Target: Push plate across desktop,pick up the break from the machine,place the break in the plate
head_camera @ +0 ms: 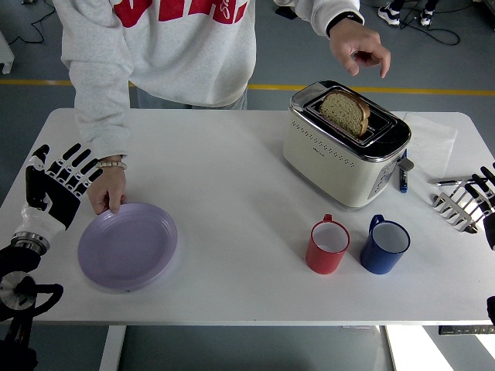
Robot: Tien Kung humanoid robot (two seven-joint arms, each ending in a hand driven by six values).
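Note:
A lilac plate (128, 246) lies at the table's near left. A person's hand (107, 192) rests on its far rim. A slice of brown bread (346, 112) stands in the slot of a cream toaster (344, 151) at the back right. The person's other hand (357, 48) hovers open above the toaster, apart from the bread. My left hand (56, 185) is open with fingers spread, just left of the plate. My right hand (481, 195) shows at the right edge with fingers spread, holding nothing.
A red mug (329, 245) and a blue mug (384, 244) stand in front of the toaster. A blue pen (403, 173) lies to the toaster's right. A metal rack (456, 209) stands under my right hand. The person stands at the far side.

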